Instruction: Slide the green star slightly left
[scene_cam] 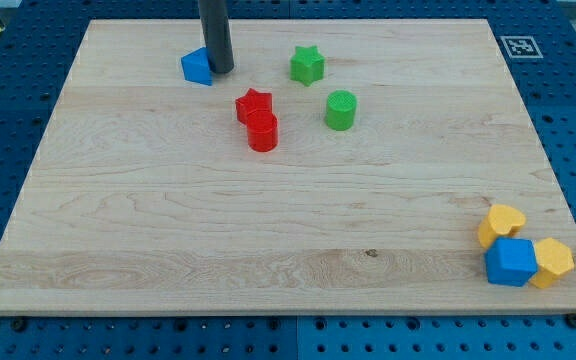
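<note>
The green star (307, 64) lies near the view's top, right of centre-left on the wooden board (168, 220). My tip (220, 70) stands to the star's left, about ninety pixels away, touching the right side of a small blue block (197, 67). A green cylinder (341, 110) sits just below and right of the star.
A red star (253, 103) and a red cylinder (262, 132) touch each other below my tip and left of the green cylinder. At the view's bottom right, a yellow heart (501, 222), a blue block (510, 261) and a yellow block (552, 262) cluster by the board's edge.
</note>
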{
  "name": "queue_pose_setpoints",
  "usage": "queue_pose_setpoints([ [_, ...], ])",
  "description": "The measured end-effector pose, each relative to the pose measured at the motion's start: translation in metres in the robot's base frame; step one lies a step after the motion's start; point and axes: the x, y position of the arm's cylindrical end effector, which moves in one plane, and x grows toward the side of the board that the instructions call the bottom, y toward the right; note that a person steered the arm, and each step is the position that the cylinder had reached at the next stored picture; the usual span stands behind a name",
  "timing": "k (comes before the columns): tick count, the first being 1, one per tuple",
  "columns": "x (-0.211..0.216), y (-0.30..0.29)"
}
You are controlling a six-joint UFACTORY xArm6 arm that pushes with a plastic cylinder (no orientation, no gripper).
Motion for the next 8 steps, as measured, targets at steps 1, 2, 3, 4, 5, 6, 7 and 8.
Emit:
queue_pose_setpoints([
  [1,0.000,0.008],
  [2,0.006,0.047],
  [3,0.025,0.076],
  [4,0.027,0.076],
  [5,0.044,0.100],
  [6,0.048,0.119],
  [7,0.048,0.145],
  [8,0.025,0.170],
])
